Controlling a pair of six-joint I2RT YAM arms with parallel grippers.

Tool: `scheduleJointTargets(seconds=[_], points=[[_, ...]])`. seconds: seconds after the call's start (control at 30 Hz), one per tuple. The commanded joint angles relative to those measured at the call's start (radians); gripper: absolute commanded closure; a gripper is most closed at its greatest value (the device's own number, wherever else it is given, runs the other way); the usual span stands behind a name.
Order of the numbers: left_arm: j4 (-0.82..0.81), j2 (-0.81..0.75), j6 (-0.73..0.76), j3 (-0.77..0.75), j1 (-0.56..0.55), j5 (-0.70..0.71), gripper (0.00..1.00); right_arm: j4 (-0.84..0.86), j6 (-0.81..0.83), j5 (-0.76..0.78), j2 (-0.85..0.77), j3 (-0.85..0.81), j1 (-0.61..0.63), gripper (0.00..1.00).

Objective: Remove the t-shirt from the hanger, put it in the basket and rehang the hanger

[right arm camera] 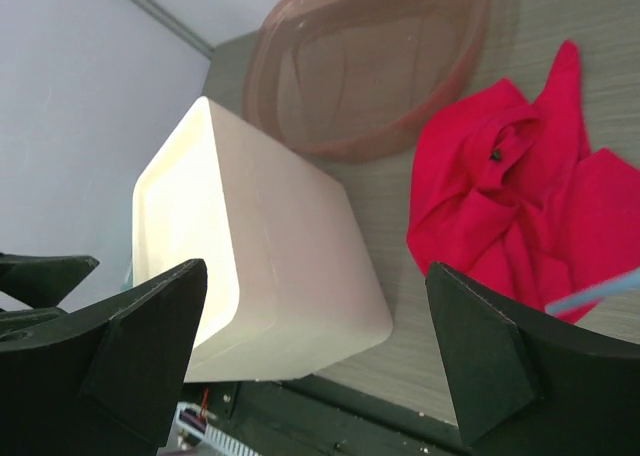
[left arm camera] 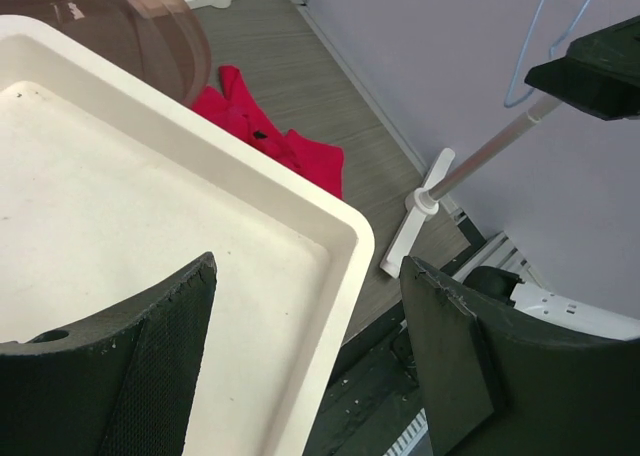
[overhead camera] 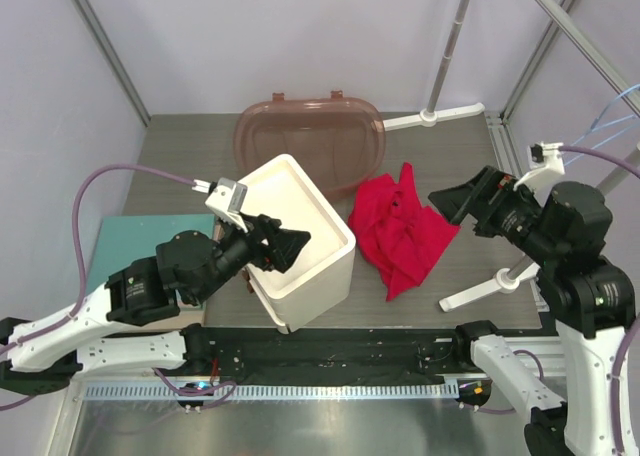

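Top cam sits high behind my bases, looking down on the whole table (overhead camera: 190,146). Left wrist cam hangs close over the white box (left arm camera: 120,206), facing the table's right edge. Right wrist cam faces the left edge. All three share box and t-shirt (overhead camera: 400,231).

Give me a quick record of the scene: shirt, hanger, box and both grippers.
t-shirt: crumpled on the table, off the hanger
hanger: light-blue wire, up by the right wall, apart from the shirt
white box: beside the shirt
left gripper: open, empty, over the box
right gripper: open, empty, high above the table
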State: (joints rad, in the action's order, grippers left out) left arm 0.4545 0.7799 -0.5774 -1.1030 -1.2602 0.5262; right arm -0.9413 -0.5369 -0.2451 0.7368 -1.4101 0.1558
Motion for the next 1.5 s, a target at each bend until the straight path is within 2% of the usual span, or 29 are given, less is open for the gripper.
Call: scheduleJointTargets(seconds=[0.0, 0.1, 0.27, 0.43, 0.5, 0.53, 0.57, 0.77, 0.83, 0.93, 1.1, 1.27, 1.47], points=[[0.006, -0.016, -0.025, 0.000, 0.001, 0.029, 0.26, 0.023, 0.041, -0.138, 0.061, -0.021, 0.016, 0.04], [-0.010, -0.022, -0.030, 0.015, 0.001, 0.028, 0.26, 0.022, 0.025, -0.196, 0.084, 0.000, 0.043, 0.04], [0.003, 0.008, -0.022, -0.011, 0.001, 0.031, 0.25, -0.001, 0.031, -0.152, 0.121, 0.017, 0.116, 0.04], [0.013, 0.038, -0.029, -0.028, 0.001, 0.024, 0.26, 0.018, 0.020, 0.067, 0.137, 0.149, 0.292, 0.03], [0.016, 0.044, -0.033, -0.028, 0.001, 0.018, 0.26, 0.051, -0.011, 0.171, 0.144, 0.225, 0.427, 0.03], [0.018, 0.045, -0.039, -0.028, 0.001, 0.017, 0.26, 0.062, -0.021, 0.304, 0.141, 0.250, 0.470, 0.02], [0.022, 0.044, -0.041, -0.029, 0.001, 0.015, 0.26, 0.087, -0.043, 0.349, 0.136, 0.273, 0.544, 0.02], [0.042, 0.019, -0.041, -0.051, 0.001, 0.020, 0.25, 0.224, -0.098, 0.617, 0.170, 0.494, 0.666, 0.00], [0.053, 0.012, -0.036, -0.060, 0.001, 0.026, 0.25, 0.252, -0.162, 0.767, 0.188, 0.536, 0.674, 0.00], [0.078, 0.001, -0.036, -0.067, 0.001, 0.034, 0.25, 0.326, -0.233, 0.862, 0.213, 0.623, 0.676, 0.00], [0.104, -0.021, -0.041, -0.064, 0.002, 0.043, 0.25, 0.551, -0.319, 0.885, 0.305, 0.755, 0.676, 0.00], [0.139, -0.051, -0.042, -0.061, 0.001, 0.055, 0.25, 0.807, -0.264, 0.869, 0.371, 0.838, 0.677, 0.00], [0.167, -0.090, -0.042, -0.051, 0.002, 0.086, 0.25, 0.849, -0.308, 0.960, 0.455, 0.858, 0.677, 0.00]])
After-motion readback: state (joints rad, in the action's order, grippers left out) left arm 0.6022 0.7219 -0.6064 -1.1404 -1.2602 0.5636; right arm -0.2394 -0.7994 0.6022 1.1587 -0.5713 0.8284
